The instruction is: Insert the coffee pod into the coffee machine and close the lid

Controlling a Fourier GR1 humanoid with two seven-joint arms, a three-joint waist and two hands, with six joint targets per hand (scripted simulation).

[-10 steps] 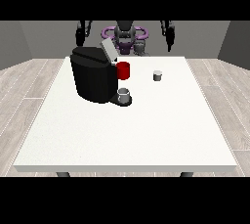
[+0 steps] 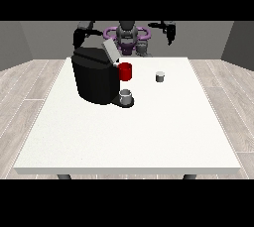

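Note:
A black coffee machine [image 2: 94, 78] stands on the white table [image 2: 129, 132] at the left, its grey lid [image 2: 110, 51] tilted up and open. Its red part [image 2: 125, 71] faces right, and a grey cup [image 2: 126, 95] sits on its drip base. A small grey coffee pod [image 2: 159, 76] stands alone on the table, right of the machine. The hand at the view's right [image 2: 171, 35] hangs raised above the table's far edge, well behind the pod. The hand at the view's left [image 2: 78, 37] is raised just behind the machine. Neither hand touches anything.
The robot's torso [image 2: 128, 37] stands behind the table's far edge. Wooden floor surrounds the table on all sides.
Both hands hold nearly the same raised places; the machine, cup and pod have not moved.

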